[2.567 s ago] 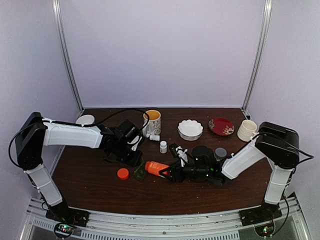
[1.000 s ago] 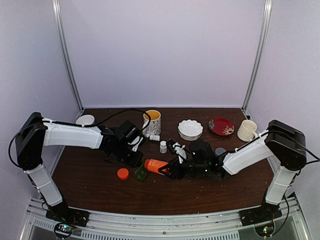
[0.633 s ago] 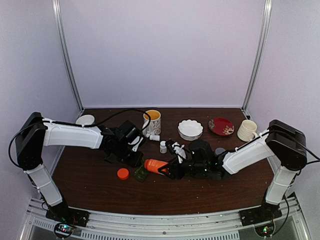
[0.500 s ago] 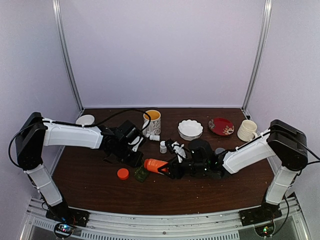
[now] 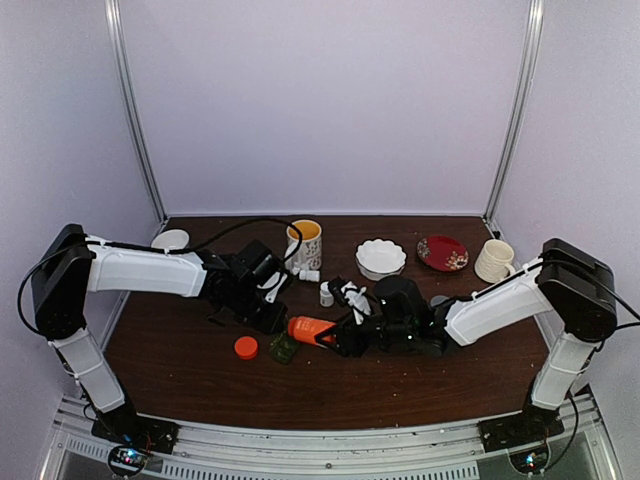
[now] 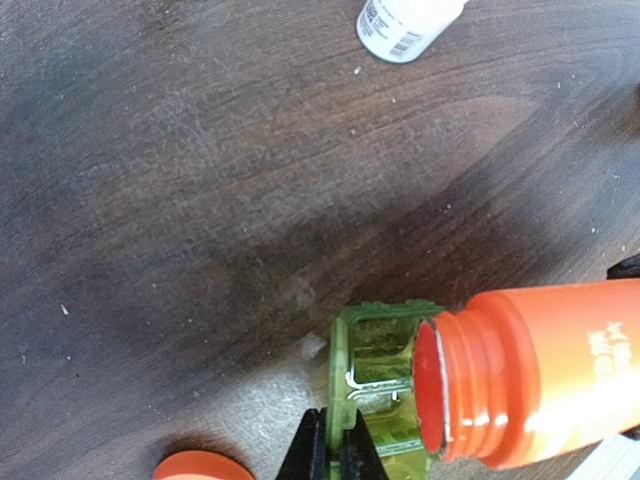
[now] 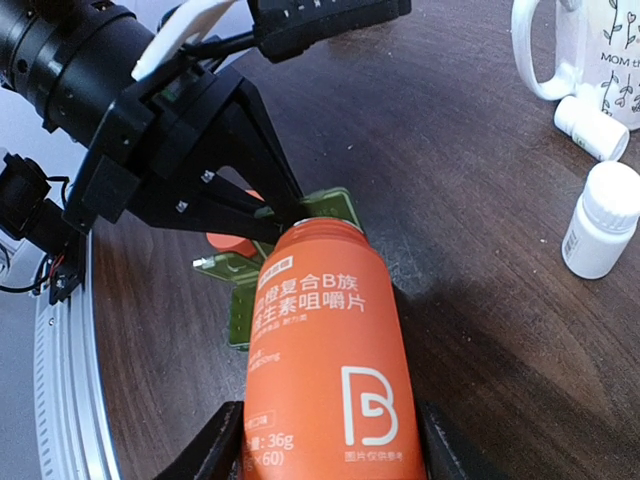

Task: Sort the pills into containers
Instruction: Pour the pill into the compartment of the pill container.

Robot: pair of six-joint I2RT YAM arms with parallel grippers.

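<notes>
Mug (image 5: 305, 243), white bowl (image 5: 381, 259), red plate (image 5: 442, 252), cream cup (image 5: 493, 260) at back; white bottles (image 5: 326, 294) nr mug

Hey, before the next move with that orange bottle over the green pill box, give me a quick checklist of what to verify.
1. Cap off the orange bottle: ok, the orange cap lies on the table.
2. Grip on the bottle: ok, the right gripper has a finger on each side.
3. Box steadied: ok, the left gripper is shut on the edge of the pill box.
4. Bottle mouth over an open compartment: ok in the left wrist view.
5. Compartment's contents: cannot tell.
</notes>
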